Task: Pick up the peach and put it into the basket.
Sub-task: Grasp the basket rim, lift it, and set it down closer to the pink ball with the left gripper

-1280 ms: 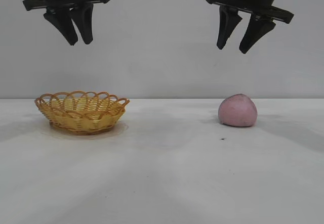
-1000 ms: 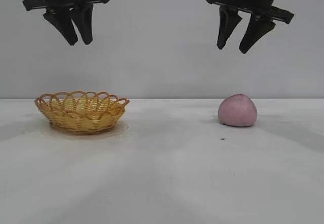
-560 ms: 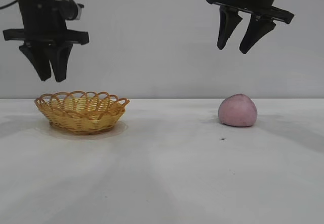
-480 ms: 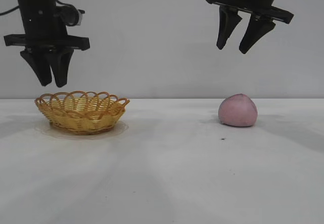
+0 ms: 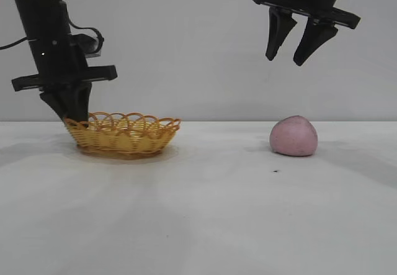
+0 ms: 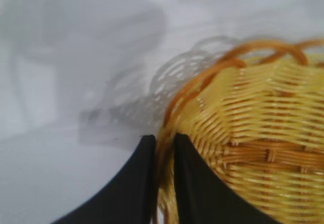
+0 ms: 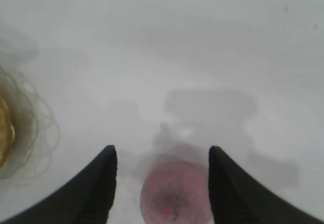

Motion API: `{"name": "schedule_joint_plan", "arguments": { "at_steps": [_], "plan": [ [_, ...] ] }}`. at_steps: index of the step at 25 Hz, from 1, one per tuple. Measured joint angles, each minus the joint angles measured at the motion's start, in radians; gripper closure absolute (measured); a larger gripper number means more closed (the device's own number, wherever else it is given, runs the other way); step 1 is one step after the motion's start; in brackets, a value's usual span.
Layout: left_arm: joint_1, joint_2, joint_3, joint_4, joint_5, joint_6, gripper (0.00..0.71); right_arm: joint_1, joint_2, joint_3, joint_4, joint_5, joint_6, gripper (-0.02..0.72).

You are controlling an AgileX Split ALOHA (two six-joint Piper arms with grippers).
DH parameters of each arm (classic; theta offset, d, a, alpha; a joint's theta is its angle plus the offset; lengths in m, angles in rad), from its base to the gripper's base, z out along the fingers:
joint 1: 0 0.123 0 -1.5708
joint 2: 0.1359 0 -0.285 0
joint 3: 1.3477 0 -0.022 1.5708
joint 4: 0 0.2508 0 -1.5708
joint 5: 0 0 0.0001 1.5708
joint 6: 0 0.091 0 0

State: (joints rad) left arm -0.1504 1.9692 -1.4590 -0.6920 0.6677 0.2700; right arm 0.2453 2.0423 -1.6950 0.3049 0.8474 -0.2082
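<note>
The left gripper (image 5: 69, 110) hangs low at the frame's left, fingers pinched together and pointing down — the right gripper (image 5: 289, 56) hovers upper right, fingers spread, tilted downward.

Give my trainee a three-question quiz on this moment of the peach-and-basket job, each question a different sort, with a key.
1. True or false: the peach already lies inside the basket.
2. What is the left gripper shut on? A) the peach B) the basket's rim C) nothing
3. Fill in: the right gripper hangs open, high above the ____.

Key:
1. False. The peach sits on the table, well apart from the basket.
2. B. The left wrist view shows the rim pinched between its fingers.
3. Peach.
</note>
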Motion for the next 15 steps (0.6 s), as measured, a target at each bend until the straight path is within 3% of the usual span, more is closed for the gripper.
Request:
{"name": "schedule_joint_plan", "arguments": {
  "at_steps": [3, 7, 15],
  "plan": [
    [-0.069, -0.08, 0.213, -0.235, -0.088, 0.185, 0.71, 0.0, 0.0, 0.0, 0.0, 0.003, -0.006, 0.312],
    [-0.169, -0.083, 0.382, -0.321, -0.198, 0.25, 0.71, 0.0, 0.0, 0.0, 0.0, 0.015, -0.009, 0.312],
    [-0.191, -0.029, 0.438, -0.427, -0.281, 0.261, 0.71, 0.0, 0.0, 0.0, 0.0, 0.02, -0.009, 0.312]
  ]
}}
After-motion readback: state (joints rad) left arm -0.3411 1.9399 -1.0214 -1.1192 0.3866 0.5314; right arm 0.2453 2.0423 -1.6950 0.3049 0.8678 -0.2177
